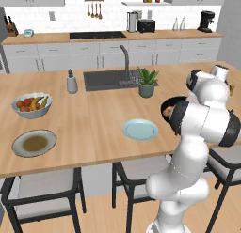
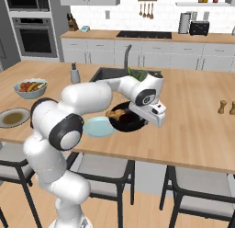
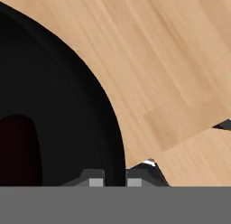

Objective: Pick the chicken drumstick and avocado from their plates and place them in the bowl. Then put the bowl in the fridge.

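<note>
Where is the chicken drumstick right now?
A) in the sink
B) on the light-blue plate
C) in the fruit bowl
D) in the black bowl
D: in the right base view the golden-brown chicken drumstick lies inside the black bowl, while the light-blue plate beside it has nothing on it.

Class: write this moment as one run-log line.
gripper: shut on bowl rim | drumstick: in bowl | plates: empty | fridge step: pending

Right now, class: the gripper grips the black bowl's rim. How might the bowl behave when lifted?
The black bowl, pinched at one edge by the gripper, may tilt. The chicken drumstick inside could slide. It looks rigid, so it probably won't flex.
</note>
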Robot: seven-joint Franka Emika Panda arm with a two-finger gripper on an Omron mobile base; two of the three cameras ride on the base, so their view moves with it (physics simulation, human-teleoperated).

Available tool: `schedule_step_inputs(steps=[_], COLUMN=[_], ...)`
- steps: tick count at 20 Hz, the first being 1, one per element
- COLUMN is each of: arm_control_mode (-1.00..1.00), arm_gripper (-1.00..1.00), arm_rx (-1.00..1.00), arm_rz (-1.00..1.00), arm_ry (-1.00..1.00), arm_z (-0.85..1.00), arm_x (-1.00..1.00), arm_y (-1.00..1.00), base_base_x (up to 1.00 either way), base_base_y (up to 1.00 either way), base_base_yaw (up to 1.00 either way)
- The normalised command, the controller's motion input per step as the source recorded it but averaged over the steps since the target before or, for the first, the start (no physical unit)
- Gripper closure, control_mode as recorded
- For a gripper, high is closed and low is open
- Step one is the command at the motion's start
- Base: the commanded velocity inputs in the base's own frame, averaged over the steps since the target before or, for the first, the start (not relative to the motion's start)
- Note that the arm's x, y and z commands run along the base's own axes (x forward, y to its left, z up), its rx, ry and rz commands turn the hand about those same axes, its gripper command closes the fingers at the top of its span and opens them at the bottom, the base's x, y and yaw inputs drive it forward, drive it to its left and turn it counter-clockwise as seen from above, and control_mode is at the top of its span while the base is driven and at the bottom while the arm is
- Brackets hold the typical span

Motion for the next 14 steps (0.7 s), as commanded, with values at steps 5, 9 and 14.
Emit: schedule_step_inputs(steps=[5,9,14], arm_control_mode=[-1.0,-1.0,-1.0], arm_gripper=[1.0,1.0,1.0], arm_rx=[0.0,0.03,0.06], arm_rz=[-0.07,-0.06,-0.07], arm_ry=[-0.03,0.0,0.0], arm_z=[0.2,0.16,0.28], arm_x=[-0.58,-0.19,-0.51], arm_y=[0.34,0.36,0.6], base_base_x=[0.0,0.0,0.0], base_base_y=[0.0,0.0,0.0], base_base_yaw=[0.0,0.0,0.0])
